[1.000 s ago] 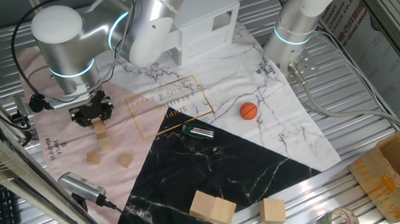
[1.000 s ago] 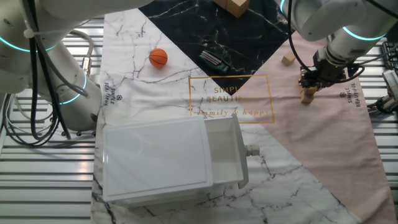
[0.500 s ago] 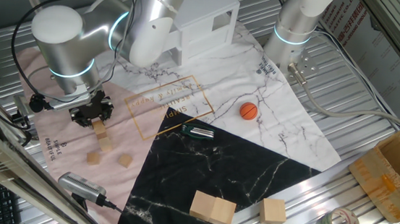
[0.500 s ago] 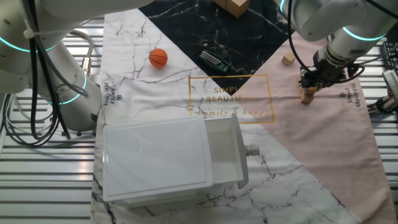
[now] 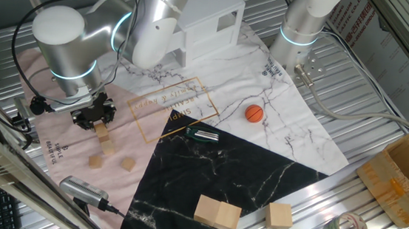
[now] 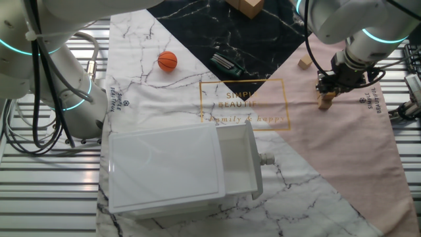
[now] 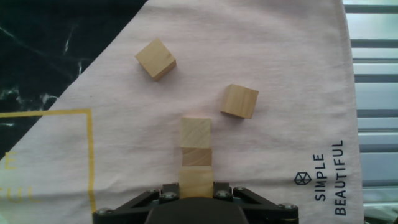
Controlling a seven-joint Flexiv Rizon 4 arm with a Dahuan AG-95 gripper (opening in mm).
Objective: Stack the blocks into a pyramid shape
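The gripper, at the bottom centre of the hand view, is clenched on a block held between its fingers. Directly above it in the frame lies one block on the pink cloth. Two loose blocks sit apart: one at right of centre, one at upper left. To do this step well, the held cube should come down square and flush with that block, edges aligned, and be released only once fully seated, without nudging its neighbour.
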